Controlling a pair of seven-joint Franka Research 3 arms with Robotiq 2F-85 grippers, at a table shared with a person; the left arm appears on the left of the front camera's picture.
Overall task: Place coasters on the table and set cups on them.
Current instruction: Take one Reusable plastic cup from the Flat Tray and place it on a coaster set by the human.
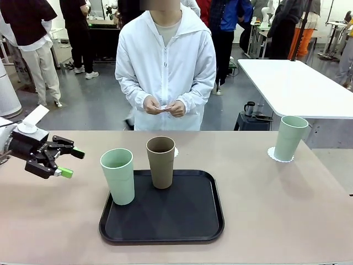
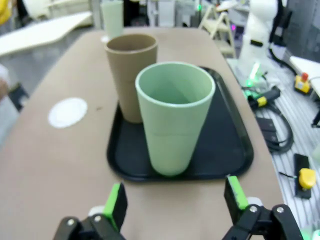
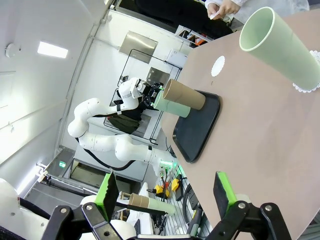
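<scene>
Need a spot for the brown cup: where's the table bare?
Bare table between the black tray and the far mint cup; the tray's right half too. Crowded: tray's left, brown cup and near mint cup, left claw beside.

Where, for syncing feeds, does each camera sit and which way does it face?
Front view: fixed between the arms, looking across the table at the person; open left hand at picture left.
Left wrist view: on the left wrist, looking along that open hand at the mint cup and tan cup on the tray.
Right wrist view: on the right wrist, rolled sideways, looking past the open right hand across the table toward the left arm.
Shared: all three show the tray.
</scene>
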